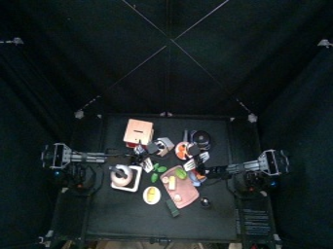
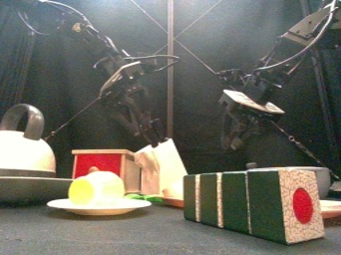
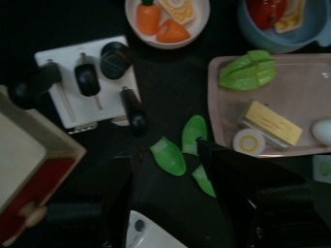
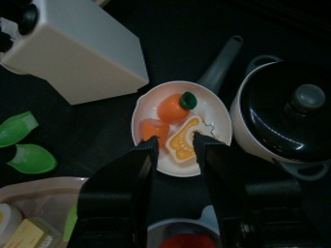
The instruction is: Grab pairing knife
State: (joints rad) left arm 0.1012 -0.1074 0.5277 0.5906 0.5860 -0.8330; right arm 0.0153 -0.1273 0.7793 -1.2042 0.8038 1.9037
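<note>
A white knife block (image 3: 68, 89) holds several knives with black handles (image 3: 87, 76); one short black handle (image 3: 132, 109) lies at its edge. I cannot tell which is the paring knife. My left gripper (image 3: 175, 208) hangs open and empty above the table, a short way from the block, over some green leaves (image 3: 181, 153). In the front view it (image 2: 144, 126) hovers above the block (image 2: 163, 164). My right gripper (image 4: 179, 184) is open and empty above a white pan of orange food (image 4: 181, 121); the block (image 4: 77, 48) lies beyond that pan.
A pink board (image 3: 291, 73) with food, a blue bowl (image 3: 287, 15) and a beige-and-red box (image 3: 29, 165) surround the block. A black pot (image 4: 291, 107) sits beside the pan. In the front view stand a kettle (image 2: 20, 141), a plate with yellow food (image 2: 99, 204) and a green-and-red box (image 2: 260, 202).
</note>
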